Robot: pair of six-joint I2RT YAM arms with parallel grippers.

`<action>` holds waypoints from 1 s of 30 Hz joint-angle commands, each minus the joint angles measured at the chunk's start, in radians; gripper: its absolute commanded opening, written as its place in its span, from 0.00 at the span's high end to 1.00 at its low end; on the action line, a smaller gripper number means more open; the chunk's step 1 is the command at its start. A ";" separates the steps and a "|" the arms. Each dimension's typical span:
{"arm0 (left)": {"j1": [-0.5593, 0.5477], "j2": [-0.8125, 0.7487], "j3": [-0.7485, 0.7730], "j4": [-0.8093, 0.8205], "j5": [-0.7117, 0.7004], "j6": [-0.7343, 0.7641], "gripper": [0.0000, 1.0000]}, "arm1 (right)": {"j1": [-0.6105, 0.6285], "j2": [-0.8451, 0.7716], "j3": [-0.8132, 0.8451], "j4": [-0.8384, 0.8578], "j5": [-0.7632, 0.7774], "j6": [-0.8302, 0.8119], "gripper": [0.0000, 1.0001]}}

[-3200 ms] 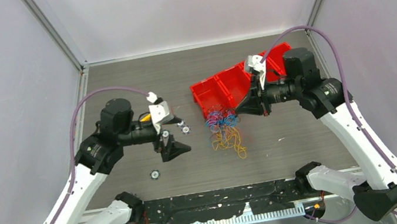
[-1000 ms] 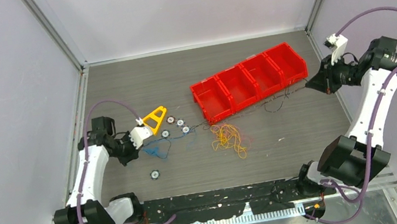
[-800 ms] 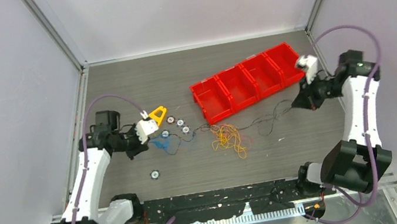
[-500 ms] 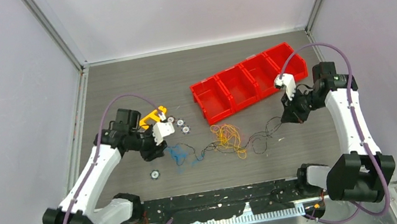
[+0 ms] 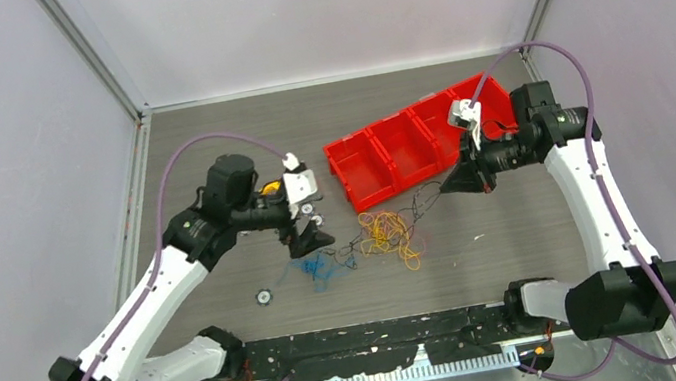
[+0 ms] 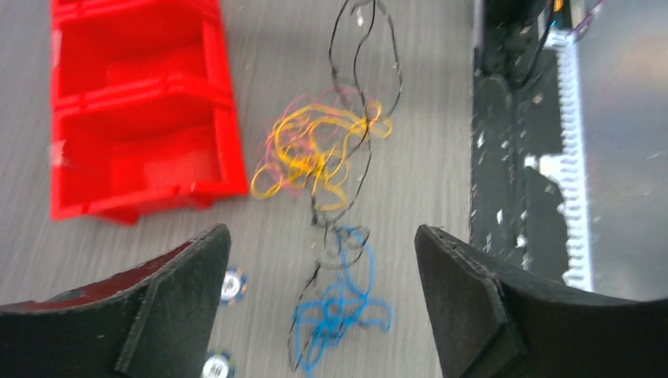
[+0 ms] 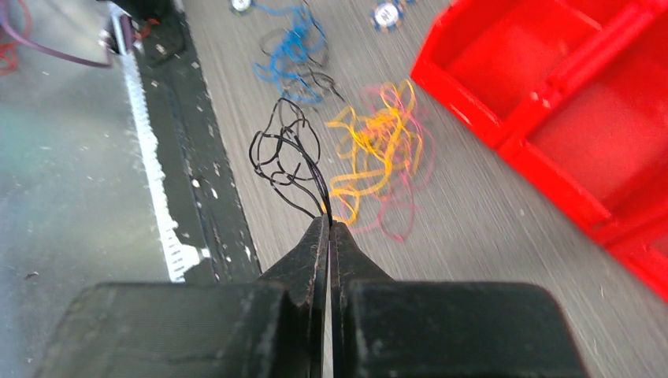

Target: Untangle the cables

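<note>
My left gripper (image 5: 308, 242) (image 6: 321, 236) is open and hovers well above a loose blue cable bundle (image 5: 318, 267) (image 6: 340, 312) lying on the table. A yellow-orange cable pile (image 5: 391, 233) (image 6: 317, 157) (image 7: 380, 144), with a reddish wire (image 7: 396, 214) in it, lies in front of the bins. My right gripper (image 5: 460, 183) (image 7: 328, 224) is shut on a thin black cable (image 5: 424, 200) (image 7: 283, 148). The cable loops down over the yellow pile and runs to the blue bundle (image 7: 290, 46).
A row of red bins (image 5: 412, 139) (image 6: 134, 118) (image 7: 567, 94) stands behind the cables. Small round discs lie near the left gripper (image 5: 316, 220) (image 6: 231, 285) and one farther front (image 5: 264, 297). A yellow triangular piece (image 5: 269, 192) shows behind the left wrist. A black rail (image 5: 385, 330) edges the front.
Both arms swung in toward the middle. The stretched black cable went slack and gathered into loops. The blue bundle now lies on the table under the open left gripper.
</note>
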 commanded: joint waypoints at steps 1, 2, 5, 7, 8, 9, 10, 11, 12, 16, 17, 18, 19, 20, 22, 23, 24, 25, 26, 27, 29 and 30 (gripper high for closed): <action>-0.075 0.113 0.053 0.175 0.017 -0.209 0.15 | 0.041 -0.043 0.092 0.011 -0.152 0.076 0.95; -0.085 0.131 0.058 0.202 0.022 -0.220 0.16 | 0.057 -0.051 0.100 0.008 -0.166 0.077 0.95; -0.119 0.174 0.075 0.279 0.055 -0.241 0.19 | 0.090 -0.084 0.123 0.017 -0.176 0.105 0.94; -0.145 0.205 0.099 0.309 0.079 -0.275 0.23 | 0.112 -0.104 0.130 0.035 -0.175 0.132 0.94; -0.160 0.218 0.113 0.315 0.077 -0.285 0.25 | 0.126 -0.110 0.133 0.044 -0.174 0.146 0.95; -0.176 0.228 0.128 0.318 0.075 -0.291 0.28 | 0.134 -0.121 0.136 0.065 -0.174 0.171 0.95; -0.188 0.239 0.136 0.321 0.076 -0.293 0.31 | 0.148 -0.127 0.138 0.079 -0.174 0.187 0.95; -0.198 0.247 0.142 0.322 0.076 -0.290 0.33 | 0.152 -0.136 0.140 0.111 -0.175 0.227 0.95; -0.201 0.251 0.140 0.321 0.079 -0.284 0.34 | 0.159 -0.140 0.143 0.127 -0.178 0.244 0.95; -0.180 0.220 0.063 0.295 0.079 -0.173 0.37 | 0.163 -0.147 0.194 0.165 -0.201 0.312 0.95; -0.148 0.206 0.028 0.309 0.090 -0.147 0.38 | 0.163 -0.146 0.202 0.166 -0.208 0.316 0.95; -0.123 0.192 -0.001 0.315 0.100 -0.127 0.39 | 0.163 -0.147 0.215 0.165 -0.211 0.322 0.95; -0.106 0.185 -0.020 0.297 0.109 -0.083 0.39 | 0.163 -0.150 0.220 0.166 -0.213 0.324 0.95; -0.093 0.181 -0.031 0.267 0.113 -0.023 0.39 | 0.163 -0.151 0.230 0.165 -0.215 0.327 0.95; -0.082 0.175 -0.059 0.209 0.108 0.108 0.38 | 0.164 -0.152 0.236 0.166 -0.220 0.334 0.95; -0.084 0.173 -0.077 0.198 0.104 0.149 0.37 | 0.166 -0.154 0.238 0.166 -0.222 0.337 0.95; -0.086 0.174 -0.082 0.207 0.102 0.162 0.35 | 0.166 -0.154 0.241 0.166 -0.222 0.343 0.95; -0.091 0.178 -0.081 0.217 0.103 0.157 0.32 | 0.167 -0.154 0.242 0.166 -0.222 0.346 0.95; -0.100 0.183 -0.076 0.232 0.099 0.143 0.30 | 0.167 -0.156 0.243 0.167 -0.221 0.348 0.95; -0.114 0.189 -0.069 0.248 0.093 0.124 0.30 | 0.167 -0.157 0.243 0.167 -0.220 0.349 0.95; -0.128 0.201 -0.064 0.305 0.077 0.081 0.31 | 0.168 -0.159 0.242 0.168 -0.218 0.354 0.95; -0.133 0.213 -0.058 0.318 0.075 0.065 0.33 | 0.168 -0.160 0.242 0.168 -0.217 0.355 0.95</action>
